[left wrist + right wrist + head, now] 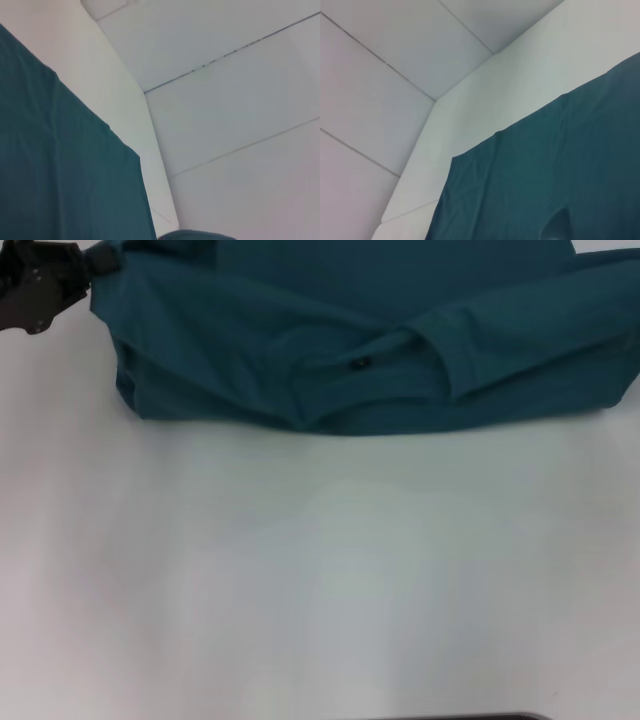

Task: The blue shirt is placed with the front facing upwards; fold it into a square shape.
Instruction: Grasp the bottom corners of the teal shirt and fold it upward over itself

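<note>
Fingers of the left gripper (pixel 95 265), head view: pinched on a bunched corner of the blue shirt (pixel 380 330) at the far left edge of the table (pixel 320 580), as far as the dark mechanism lets me judge; right gripper not seen in this view. Shirt lies across the far side of the table, long axis running left to right, already doubled over on itself; ribbed collar with a small dark label sits near the middle of the near fold; near half of the table bare.

Left wrist view: no fingers visible; shirt edge (pixel 60 170) runs diagonally over the pale table, tiled floor (pixel 240 90) beyond the table edge; cloth flat there, few wrinkles.

Right wrist view: no fingers visible, so their state cannot be told; shirt (pixel 545 180) spread on the table with one corner in sight, floor beyond.

Judgement: the left arm is the only one visibly on the shirt; the cloth extends rightward and nearer from those fingers, so the next move likely lays the held edge down toward the far side.
</note>
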Controlling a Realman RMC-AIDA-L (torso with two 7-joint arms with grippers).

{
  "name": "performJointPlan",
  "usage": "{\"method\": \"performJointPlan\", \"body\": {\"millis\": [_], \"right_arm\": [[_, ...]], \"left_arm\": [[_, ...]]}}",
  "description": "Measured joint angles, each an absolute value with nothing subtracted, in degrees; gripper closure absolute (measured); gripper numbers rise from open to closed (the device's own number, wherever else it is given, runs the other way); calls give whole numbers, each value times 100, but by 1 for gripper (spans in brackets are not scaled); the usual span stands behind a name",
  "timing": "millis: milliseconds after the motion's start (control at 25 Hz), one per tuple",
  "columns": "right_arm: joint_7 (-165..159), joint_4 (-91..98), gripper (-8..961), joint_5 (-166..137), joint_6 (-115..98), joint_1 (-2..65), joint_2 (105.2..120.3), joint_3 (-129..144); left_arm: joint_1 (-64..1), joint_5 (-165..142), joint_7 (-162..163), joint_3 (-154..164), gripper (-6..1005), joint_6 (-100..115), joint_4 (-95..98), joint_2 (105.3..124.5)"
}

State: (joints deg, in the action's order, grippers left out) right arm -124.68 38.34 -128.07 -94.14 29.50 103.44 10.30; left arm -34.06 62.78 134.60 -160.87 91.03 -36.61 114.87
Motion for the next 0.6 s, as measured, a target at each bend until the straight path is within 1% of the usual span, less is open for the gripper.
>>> {"method": "performJointPlan", "body": {"millis": [600], "right_arm": [[-12413,3707,948,-12675,-8878,3103,10362,1077]], "left_arm": [[-3657,6362,13043,-16065,970,8354,-3306,11464]]}}
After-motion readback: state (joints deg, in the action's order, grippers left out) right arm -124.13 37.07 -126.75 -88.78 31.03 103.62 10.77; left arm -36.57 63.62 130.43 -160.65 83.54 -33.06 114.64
